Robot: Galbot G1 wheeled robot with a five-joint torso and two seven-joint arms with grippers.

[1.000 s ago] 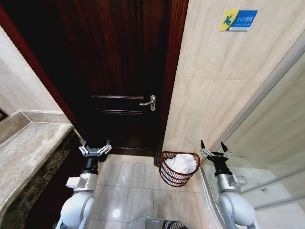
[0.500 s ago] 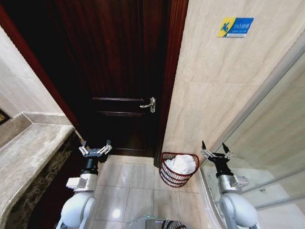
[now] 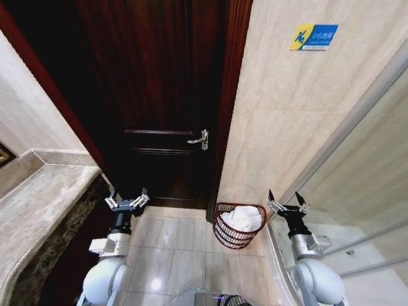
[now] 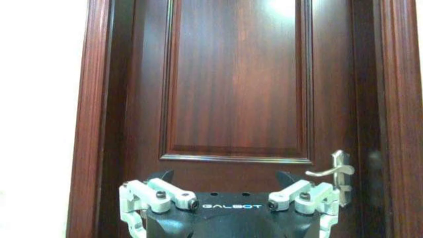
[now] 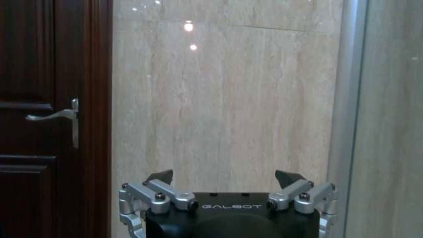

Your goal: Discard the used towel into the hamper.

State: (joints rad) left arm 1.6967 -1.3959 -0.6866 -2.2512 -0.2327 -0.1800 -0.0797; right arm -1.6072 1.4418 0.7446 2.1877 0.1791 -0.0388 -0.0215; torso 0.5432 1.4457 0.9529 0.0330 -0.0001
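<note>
the towel (image 3: 243,218) already lies in the hamper (image 3: 237,236), flanked by the empty, wide-spread left gripper (image 3: 127,203) and right gripper (image 3: 286,206).

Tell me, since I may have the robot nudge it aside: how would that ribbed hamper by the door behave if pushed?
The hamper probably slides easily on the glossy floor tiles. Its thin openwork ribs and the single white towel inside suggest it is light. It tapers toward the base, so a high push might tip it.

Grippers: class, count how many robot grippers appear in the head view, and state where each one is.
2. The left gripper, open, is held up before the dark door; the right gripper, open, is beside the hamper, which holds a white towel.
</note>
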